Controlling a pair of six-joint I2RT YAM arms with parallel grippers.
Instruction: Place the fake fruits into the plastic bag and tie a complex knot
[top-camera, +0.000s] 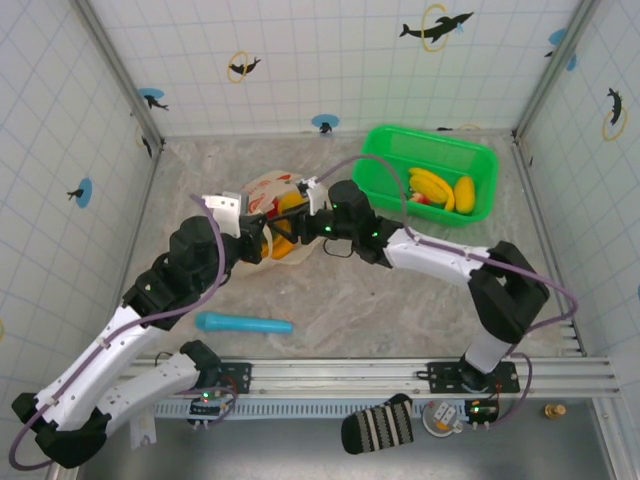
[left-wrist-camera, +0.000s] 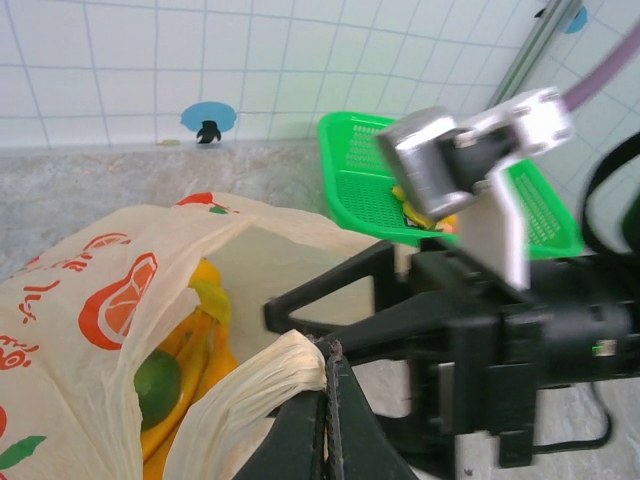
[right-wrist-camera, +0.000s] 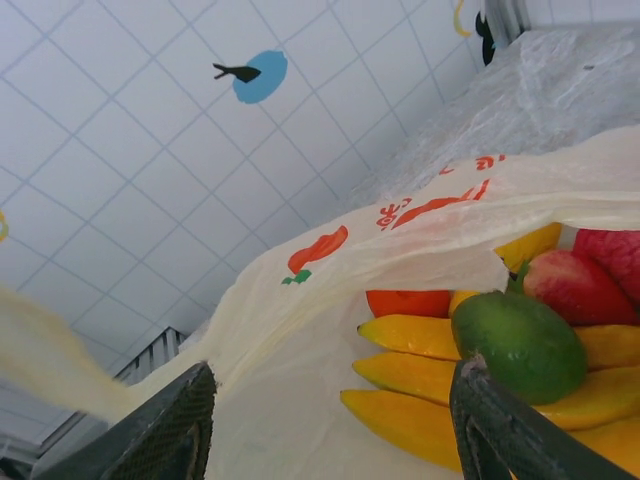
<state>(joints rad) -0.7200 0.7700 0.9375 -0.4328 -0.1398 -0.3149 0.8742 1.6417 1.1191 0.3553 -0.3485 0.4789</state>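
The plastic bag (top-camera: 268, 190) stands mid-table with fake fruits inside. In the left wrist view my left gripper (left-wrist-camera: 328, 350) is shut on a twisted cream handle (left-wrist-camera: 270, 375) of the bag (left-wrist-camera: 90, 290); a green round (left-wrist-camera: 155, 385) and yellow bananas (left-wrist-camera: 200, 335) lie in its mouth. My right gripper (right-wrist-camera: 335, 420) stands open at the bag's opening, both its fingers (right-wrist-camera: 185, 420) over the mouth. Close by are bananas (right-wrist-camera: 420, 375), a green round (right-wrist-camera: 515, 340), a strawberry (right-wrist-camera: 575, 285) and an orange piece (right-wrist-camera: 410, 300). From above, both grippers (top-camera: 258, 243) (top-camera: 296, 222) meet at the bag.
A green basket (top-camera: 385, 150) at the back right holds bananas (top-camera: 432, 187) and a yellow-orange fruit (top-camera: 465, 193). A blue tube (top-camera: 243, 323) lies near the front. A striped sock (top-camera: 378, 425) sits beyond the rail. Tiled walls enclose the table.
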